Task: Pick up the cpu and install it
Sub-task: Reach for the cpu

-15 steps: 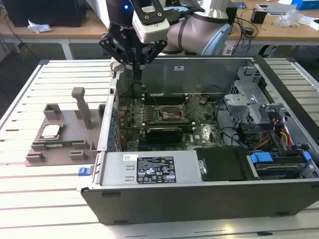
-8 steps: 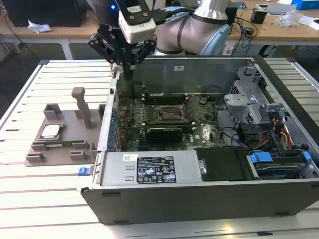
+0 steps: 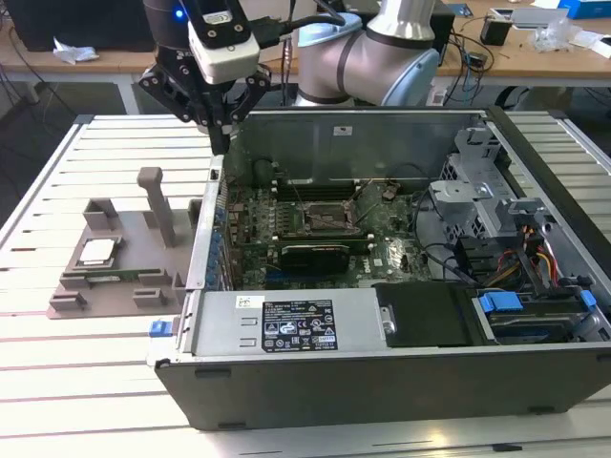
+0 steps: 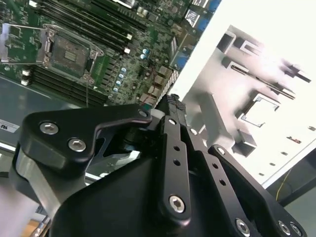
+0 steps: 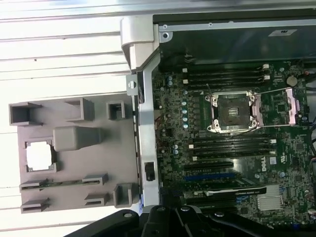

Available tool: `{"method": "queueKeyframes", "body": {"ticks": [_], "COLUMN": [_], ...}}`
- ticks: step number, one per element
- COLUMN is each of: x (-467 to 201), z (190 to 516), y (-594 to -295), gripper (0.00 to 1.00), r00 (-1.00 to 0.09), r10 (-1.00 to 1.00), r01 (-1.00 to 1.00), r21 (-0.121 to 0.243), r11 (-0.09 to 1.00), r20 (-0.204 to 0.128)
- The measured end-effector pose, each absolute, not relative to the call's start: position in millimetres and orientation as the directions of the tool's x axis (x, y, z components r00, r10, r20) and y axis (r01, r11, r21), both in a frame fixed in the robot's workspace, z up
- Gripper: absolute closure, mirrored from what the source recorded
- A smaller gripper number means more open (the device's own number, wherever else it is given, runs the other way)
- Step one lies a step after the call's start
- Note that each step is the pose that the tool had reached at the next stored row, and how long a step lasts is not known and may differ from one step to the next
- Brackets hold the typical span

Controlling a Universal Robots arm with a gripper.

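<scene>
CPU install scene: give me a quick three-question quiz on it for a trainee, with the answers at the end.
1. True or false: the cpu already sits in the motherboard socket.
2. The gripper holds: A) the cpu, B) a screwdriver, C) nothing.
3. Fill in: in the exterior view, the grey holder lies on the computer case's ____ side.
Key: 1 false, the cpu lies in the grey holder; 2 C; 3 the exterior view's left.

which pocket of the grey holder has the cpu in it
The square pocket beside the tall post: the pale cpu lies flat in it, the others lack one.
</scene>
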State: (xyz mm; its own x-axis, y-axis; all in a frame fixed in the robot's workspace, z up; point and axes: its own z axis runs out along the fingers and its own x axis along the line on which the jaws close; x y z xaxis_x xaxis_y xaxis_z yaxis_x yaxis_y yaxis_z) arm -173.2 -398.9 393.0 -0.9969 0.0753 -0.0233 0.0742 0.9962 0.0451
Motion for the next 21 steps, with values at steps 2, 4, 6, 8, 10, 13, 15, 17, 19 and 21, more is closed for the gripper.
{"method": "queueKeyframes", "body": {"ticks": [2, 4, 6, 8, 10, 13, 15, 17, 19, 21], "x": [-180.3, -185.8, -191.0, -193.9, -197.3, -202.7, -208.5, -211.7, -215.6, -217.8], "z": [392.9, 392.8, 392.8, 392.8, 392.7, 392.7, 392.6, 392.5, 392.4, 392.4], "y": [-398.8, -398.9, -398.9, -398.8, -398.9, -398.8, -398.9, -398.8, -398.9, -398.8], "gripper": [0.89, 0.89, 0.89, 0.89, 0.89, 0.89, 0.89, 0.89, 0.89, 0.89], "r00": [-0.997, -0.997, -0.997, -0.997, -0.997, -0.997, -0.997, -0.997, -0.997, -0.997], "r10": [0.075, 0.075, 0.075, 0.075, 0.075, 0.075, 0.075, 0.075, 0.075, 0.075], "r01": [0.074, 0.074, 0.074, 0.074, 0.074, 0.074, 0.074, 0.074, 0.074, 0.074], "r21": [0.045, 0.045, 0.045, 0.045, 0.045, 0.045, 0.045, 0.045, 0.045, 0.045], "r11": [0.996, 0.996, 0.996, 0.996, 0.996, 0.996, 0.996, 0.996, 0.996, 0.996], "r20": [-0.023, -0.023, -0.023, -0.023, -0.023, -0.023, -0.023, -0.023, -0.023, -0.023]}}
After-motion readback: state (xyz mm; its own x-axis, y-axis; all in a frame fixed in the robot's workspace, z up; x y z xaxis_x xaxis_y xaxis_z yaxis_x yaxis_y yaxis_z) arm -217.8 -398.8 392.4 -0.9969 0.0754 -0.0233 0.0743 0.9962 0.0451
